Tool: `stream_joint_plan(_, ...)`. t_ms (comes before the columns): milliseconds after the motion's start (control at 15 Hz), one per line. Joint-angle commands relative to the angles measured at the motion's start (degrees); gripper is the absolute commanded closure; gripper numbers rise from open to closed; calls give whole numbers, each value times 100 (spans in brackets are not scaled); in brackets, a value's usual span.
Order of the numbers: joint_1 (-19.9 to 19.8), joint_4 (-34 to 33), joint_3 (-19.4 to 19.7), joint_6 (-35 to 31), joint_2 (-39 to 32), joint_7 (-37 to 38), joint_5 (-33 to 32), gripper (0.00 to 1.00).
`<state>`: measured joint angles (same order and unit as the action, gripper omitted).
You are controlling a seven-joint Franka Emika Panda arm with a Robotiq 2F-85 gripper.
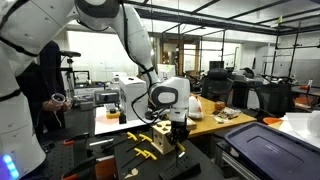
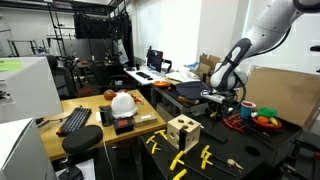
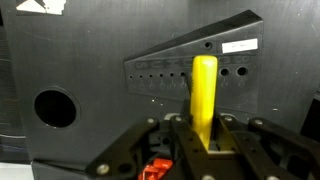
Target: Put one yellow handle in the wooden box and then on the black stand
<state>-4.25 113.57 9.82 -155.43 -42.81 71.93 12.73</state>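
Observation:
My gripper (image 3: 205, 140) is shut on a yellow handle (image 3: 205, 85), which stands upright between the fingers. Right behind it is the black stand (image 3: 170, 65), a wedge-shaped panel with a row of small holes and a white label. In both exterior views the gripper (image 1: 178, 127) (image 2: 222, 102) hangs low over the black table, just beside the wooden box (image 1: 160, 139) (image 2: 183, 131). Other yellow handles lie loose on the table (image 1: 135, 137) (image 2: 178, 158). Whether the handle touches the stand cannot be told.
A white helmet (image 2: 122, 102), a keyboard (image 2: 75, 120) and an orange ball (image 2: 108, 95) lie on the wooden desk. A bowl of coloured items (image 2: 262, 119) sits near the arm. A large dark bin (image 1: 265, 150) stands beside the table.

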Motion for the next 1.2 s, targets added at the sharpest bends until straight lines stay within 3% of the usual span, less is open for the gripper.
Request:
stream_joint_plan(0,-67,41,-65,-53,79,-282,168,96)
stream_joint_plan(1133,-84,103,-38,18,81,-337,157,96)
